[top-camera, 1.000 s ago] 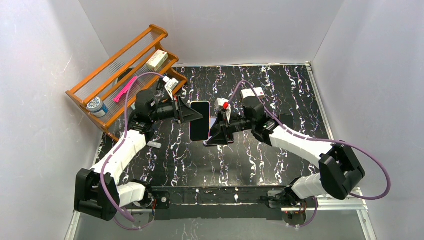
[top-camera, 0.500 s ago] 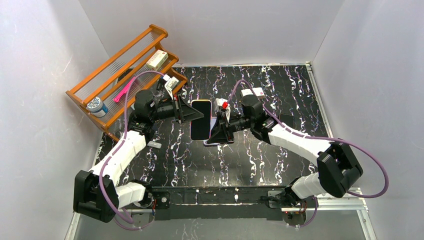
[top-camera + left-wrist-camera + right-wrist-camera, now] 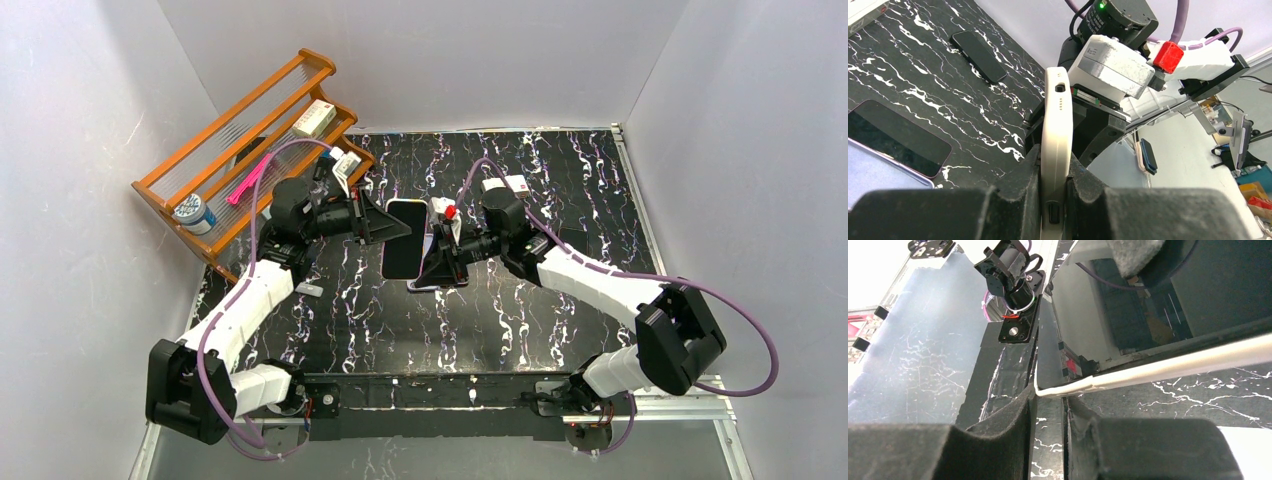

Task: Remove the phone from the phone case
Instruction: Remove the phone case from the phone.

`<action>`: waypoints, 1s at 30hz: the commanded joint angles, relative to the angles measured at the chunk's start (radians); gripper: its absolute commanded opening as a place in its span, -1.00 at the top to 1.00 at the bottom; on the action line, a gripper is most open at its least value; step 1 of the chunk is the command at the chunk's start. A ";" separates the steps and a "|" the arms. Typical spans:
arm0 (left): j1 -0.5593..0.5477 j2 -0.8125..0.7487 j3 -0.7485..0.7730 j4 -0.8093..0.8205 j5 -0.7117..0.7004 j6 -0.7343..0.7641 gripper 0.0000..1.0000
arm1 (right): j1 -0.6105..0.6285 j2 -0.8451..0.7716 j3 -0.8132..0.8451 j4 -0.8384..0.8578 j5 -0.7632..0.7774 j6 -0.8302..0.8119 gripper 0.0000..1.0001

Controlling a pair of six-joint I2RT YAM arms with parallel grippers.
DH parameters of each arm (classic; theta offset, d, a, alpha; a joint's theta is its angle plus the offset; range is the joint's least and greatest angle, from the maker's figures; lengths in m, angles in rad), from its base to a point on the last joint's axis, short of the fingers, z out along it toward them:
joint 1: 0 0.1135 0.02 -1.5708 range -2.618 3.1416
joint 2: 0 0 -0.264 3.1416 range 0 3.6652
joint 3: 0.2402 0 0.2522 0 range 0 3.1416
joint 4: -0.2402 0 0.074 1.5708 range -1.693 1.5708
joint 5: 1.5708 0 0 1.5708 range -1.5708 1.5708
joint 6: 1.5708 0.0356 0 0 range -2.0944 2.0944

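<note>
At the tabletop's (image 3: 560, 160) far left corner your wooden rack (image 3: 230, 121) sits as it did a second ago. Your left gripper (image 3: 385, 228) is clamped on the long edge of the phone case (image 3: 1054, 125), one pad on the dark screen, the other on the back of the cream shell. Compared with a second ago, its wrist has rolled a little and the phone (image 3: 403, 245) has edged slightly toward the far side, now leaning a touch. You are holding the phone up over the middle of the tabletop, between the two grippers, its dark screen still framed by the case rim. Below it, a second phone (image 3: 895, 135) lies flat on the tabletop, unmoved. Your right arm has crept a little closer to the phone. Your right gripper (image 3: 1050, 400) has its fingers drawn close together at a corner of the case, with the cream lip running into the gap. Whether they actually pinch it, you cannot tell from here. A black handset (image 3: 978, 49) lies further right, where it was.
</note>
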 commanded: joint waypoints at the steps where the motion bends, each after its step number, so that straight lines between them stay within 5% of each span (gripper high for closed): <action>1: -0.052 -0.022 0.069 0.041 0.051 -0.112 1.00 | 0.001 0.008 0.060 0.037 0.099 -0.118 0.97; 12: -0.107 0.000 0.068 0.041 0.051 -0.165 1.00 | 0.004 0.014 0.088 0.029 0.239 -0.318 0.97; 23: -0.106 0.012 0.077 -0.009 0.019 -0.123 1.00 | 0.005 -0.031 0.037 0.060 0.365 -0.318 0.97; 27: -0.101 -0.010 0.158 -0.269 -0.050 0.159 1.00 | 0.004 -0.053 0.014 0.003 0.357 -0.275 0.69; 30: -0.095 -0.025 0.196 -0.365 -0.077 0.274 1.00 | 0.004 -0.089 -0.033 -0.005 0.349 -0.220 0.26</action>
